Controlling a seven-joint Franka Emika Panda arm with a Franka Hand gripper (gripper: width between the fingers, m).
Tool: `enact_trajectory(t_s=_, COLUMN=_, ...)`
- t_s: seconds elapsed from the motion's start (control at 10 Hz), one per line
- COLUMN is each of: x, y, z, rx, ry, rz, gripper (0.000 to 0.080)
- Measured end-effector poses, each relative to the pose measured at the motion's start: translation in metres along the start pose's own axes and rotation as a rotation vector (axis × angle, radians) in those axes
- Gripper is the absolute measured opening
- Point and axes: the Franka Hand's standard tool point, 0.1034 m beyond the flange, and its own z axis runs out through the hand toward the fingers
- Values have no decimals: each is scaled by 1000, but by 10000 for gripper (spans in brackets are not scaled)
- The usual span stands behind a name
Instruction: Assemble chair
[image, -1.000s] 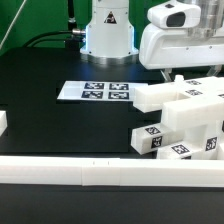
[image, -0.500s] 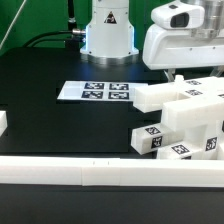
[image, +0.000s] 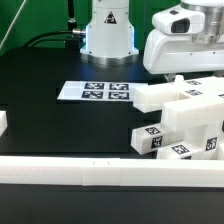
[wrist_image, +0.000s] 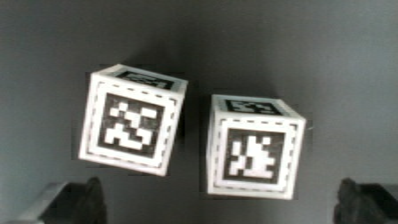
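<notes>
Shifts slightly toward the exterior view's right, hovering with fingers spread and empty over two tagged posts, likely lining up a grasp.

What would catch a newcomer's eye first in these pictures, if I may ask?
White tagged chair parts pile up at the exterior view's right, behind a long white border rail. In the wrist view two tagged posts sit side by side, apart, framed by the open gripper. The marker board lies flat mid-table.

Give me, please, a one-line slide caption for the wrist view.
Open hand hovers over two separate white tagged chair posts on the dark table.
</notes>
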Motion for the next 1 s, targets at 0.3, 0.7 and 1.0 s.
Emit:
enact_trajectory(t_s=0.3, x=-2, y=-13, z=7, rx=-3, ry=-7, rz=-18, gripper=649)
enact_trajectory(t_s=0.7, x=-3, y=-15, z=9, rx=-4, ry=-7, rz=-22, gripper=649)
enact_trajectory(t_s=1.0, x=-4, y=-16, z=15, rx=-5, ry=-16, rz=-22, gripper=649)
